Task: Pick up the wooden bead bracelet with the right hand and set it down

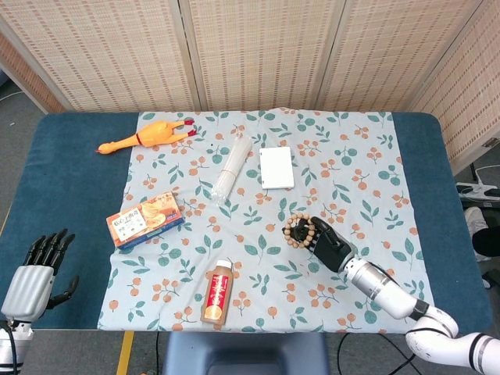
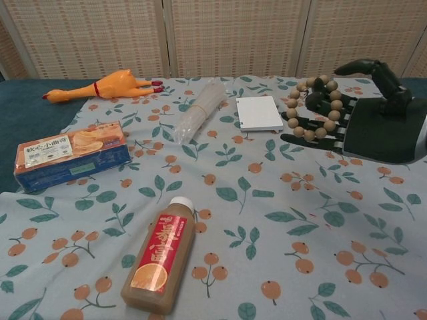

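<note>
The wooden bead bracelet (image 1: 298, 230) (image 2: 311, 107) is a ring of tan beads hanging on the fingers of my right hand (image 1: 328, 243) (image 2: 363, 113), lifted above the floral cloth right of centre. In the chest view the ring lies across the fingers while the thumb stands raised and apart. My left hand (image 1: 37, 269) hovers at the near left corner over the blue table, fingers apart and holding nothing; the chest view does not show it.
On the floral cloth (image 1: 351, 156) lie a juice bottle (image 1: 218, 291) (image 2: 161, 255), a snack box (image 1: 144, 219) (image 2: 70, 152), a white pad (image 1: 276, 167) (image 2: 259, 113), a clear wrapped bundle (image 1: 232, 166) (image 2: 199, 108) and a rubber chicken (image 1: 146, 136) (image 2: 100, 85). Woven screens stand behind.
</note>
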`<state>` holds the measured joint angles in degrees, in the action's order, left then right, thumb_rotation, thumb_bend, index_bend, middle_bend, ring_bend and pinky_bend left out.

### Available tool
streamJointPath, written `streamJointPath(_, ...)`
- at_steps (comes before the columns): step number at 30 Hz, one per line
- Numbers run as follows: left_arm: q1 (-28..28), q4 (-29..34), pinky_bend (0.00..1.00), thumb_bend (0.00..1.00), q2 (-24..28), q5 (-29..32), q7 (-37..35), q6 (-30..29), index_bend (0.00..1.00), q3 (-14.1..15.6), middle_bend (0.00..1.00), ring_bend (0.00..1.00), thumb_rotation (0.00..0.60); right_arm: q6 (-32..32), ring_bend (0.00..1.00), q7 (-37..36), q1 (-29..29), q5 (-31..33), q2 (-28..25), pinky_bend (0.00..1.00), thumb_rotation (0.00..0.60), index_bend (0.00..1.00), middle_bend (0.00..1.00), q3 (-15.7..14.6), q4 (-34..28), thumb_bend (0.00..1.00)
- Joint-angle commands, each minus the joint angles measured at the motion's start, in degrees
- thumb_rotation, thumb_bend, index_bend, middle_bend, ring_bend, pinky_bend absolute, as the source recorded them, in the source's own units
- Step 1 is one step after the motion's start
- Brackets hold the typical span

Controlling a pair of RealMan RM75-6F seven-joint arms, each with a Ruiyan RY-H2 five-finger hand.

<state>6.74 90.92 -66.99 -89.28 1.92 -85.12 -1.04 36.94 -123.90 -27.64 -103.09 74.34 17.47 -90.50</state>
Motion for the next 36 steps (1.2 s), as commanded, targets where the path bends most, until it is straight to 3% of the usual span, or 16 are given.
streamJointPath(1, 0.0, 0.0, 0.04, 0.43, 0.0, 0.0, 0.1, 0.0, 0.0, 0.0, 0.0, 0.0, 0.6, 6.6, 0.23, -3.2, -4.9, -4.5, 0.0, 0.09, 0.209, 0.52, 0.59, -7.2, 4.8, 0.38)
streamJointPath(9, 0.0, 0.1, 0.04, 0.44, 0.0, 0.0, 0.0, -0.1, 0.0, 0.1, 0.0, 0.0, 0.6, 11.9, 0.23, -2.4, -9.0, -2.7, -0.6, 0.09, 0.179, 0.53, 0.59, -13.6, 5.7, 0.36)
streamJointPath(13, -0.1, 0.2, 0.04, 0.44, 0.1, -0.3, -0.1, -0.2, 0.0, 0.1, 0.0, 0.0, 0.6, 13.8, 0.23, -0.8, -9.9, -1.0, -0.8, 0.09, 0.182, 0.57, 0.59, -15.6, 5.3, 0.46)
streamJointPath(19, -0.1, 0.3, 0.04, 0.44, 0.1, -0.5, 0.0, -0.4, 0.0, 0.2, 0.0, 0.0, 0.6, 15.6, 0.23, 0.5, -11.0, 1.3, -0.9, 0.09, 0.232, 0.63, 0.59, -18.1, 5.0, 0.57)
streamJointPath(27, -0.1, 0.3, 0.04, 0.44, 0.1, -0.5, 0.0, -0.5, 0.0, 0.2, 0.0, 0.0, 0.6, 16.7, 0.23, 0.5, -12.2, 3.9, -1.0, 0.09, 0.315, 0.66, 0.59, -20.7, 5.5, 0.61)
streamJointPath(30, -0.1, 0.2, 0.04, 0.44, 0.1, -0.5, 0.1, -0.4, 0.0, 0.2, 0.0, 0.0, 0.6, 17.2, 0.23, 0.1, -12.6, 4.3, -0.9, 0.09, 0.349, 0.66, 0.59, -21.5, 6.0, 0.72)
streamJointPath(32, -0.1, 0.2, 0.04, 0.44, 0.1, -0.5, 0.1, -0.4, 0.0, 0.2, 0.0, 0.0, 0.6, 17.4, 0.23, 0.0, -12.9, 4.3, -0.9, 0.09, 0.368, 0.66, 0.59, -22.0, 6.2, 0.91)
streamJointPath(33, -0.1, 0.2, 0.04, 0.44, 0.1, -0.4, 0.1, -0.4, 0.0, 0.1, 0.0, 0.0, 0.6, 17.6, 0.23, -0.1, -13.1, 4.3, -0.9, 0.09, 0.372, 0.66, 0.59, -22.3, 6.3, 0.96)
streamJointPath(36, -0.1, 0.2, 0.04, 0.44, 0.1, -0.4, 0.1, -0.4, 0.0, 0.1, 0.0, 0.0, 0.6, 18.1, 0.23, -0.2, -13.6, 4.2, -0.9, 0.09, 0.384, 0.63, 0.59, -22.9, 6.5, 1.0)
